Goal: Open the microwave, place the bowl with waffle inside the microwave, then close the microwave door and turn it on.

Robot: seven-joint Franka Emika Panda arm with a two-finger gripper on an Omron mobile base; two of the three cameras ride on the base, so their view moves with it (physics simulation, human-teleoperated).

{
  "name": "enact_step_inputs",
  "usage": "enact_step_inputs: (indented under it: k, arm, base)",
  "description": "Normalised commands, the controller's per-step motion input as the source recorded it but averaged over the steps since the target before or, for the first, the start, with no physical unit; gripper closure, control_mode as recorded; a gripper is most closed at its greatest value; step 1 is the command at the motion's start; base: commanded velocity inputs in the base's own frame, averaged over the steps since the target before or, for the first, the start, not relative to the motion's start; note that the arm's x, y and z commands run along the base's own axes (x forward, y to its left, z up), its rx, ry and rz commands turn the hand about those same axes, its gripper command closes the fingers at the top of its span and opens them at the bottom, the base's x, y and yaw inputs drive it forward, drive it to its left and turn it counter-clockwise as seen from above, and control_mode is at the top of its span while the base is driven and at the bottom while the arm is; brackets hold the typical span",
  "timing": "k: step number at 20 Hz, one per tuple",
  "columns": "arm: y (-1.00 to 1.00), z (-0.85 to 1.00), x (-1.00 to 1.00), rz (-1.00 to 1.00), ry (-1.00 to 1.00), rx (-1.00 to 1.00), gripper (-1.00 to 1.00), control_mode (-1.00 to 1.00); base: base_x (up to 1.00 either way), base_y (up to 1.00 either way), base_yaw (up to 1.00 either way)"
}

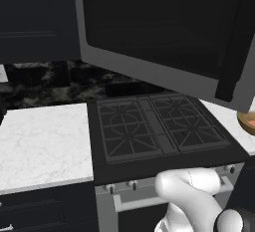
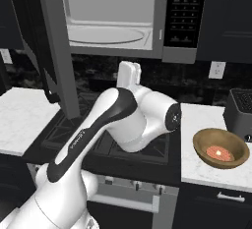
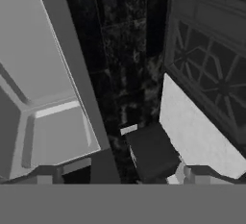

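Microwave (image 2: 118, 16): mounted above the stove (image 1: 159, 126), cavity exposed. Microwave door (image 1: 164, 32): swung wide open to the left; opening step still under way. Bowl (image 2: 220, 148): on the right bench (image 2: 197, 125), holding the waffle (image 2: 219, 153); untouched, transfer, closing and start remaining. Hand (image 3: 115, 177): grasping nothing; finger spread cannot be told. Clearance: door edge overhangs the stove; open room between cavity and bowl.
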Motion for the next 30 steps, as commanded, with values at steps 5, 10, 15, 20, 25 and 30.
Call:
enact_step_inputs:
  k: [5,10,15,20,25,30]
  arm:
    - [0.0,0.01,-0.07,0.31,0.24,0.09,-1.0,-1.0]
    - [0.07,0.07,0.0,0.37,0.18,0.04,-1.0,-1.0]
    - [0.86,0.02,-0.18,0.25,0.05,-0.01,-1.0,-1.0]
    - [1.0,0.0,-0.5,0.24,0.0,-0.04,-1.0,-1.0]
    - [1.0,0.0,-0.76,0.21,-0.01,-0.04,-1.0,-1.0]
    - [1.0,0.03,-0.75,0.16,-0.02,-0.04,-1.0,-1.0]
  base:
    - [0.0,0.0,0.0]
    - [0.0,0.0,0.0]
    - [0.0,0.0,0.0]
    - [0.0,0.0,0.0]
    - [0.0,0.0,0.0]
    - [0.0,0.0,0.0]
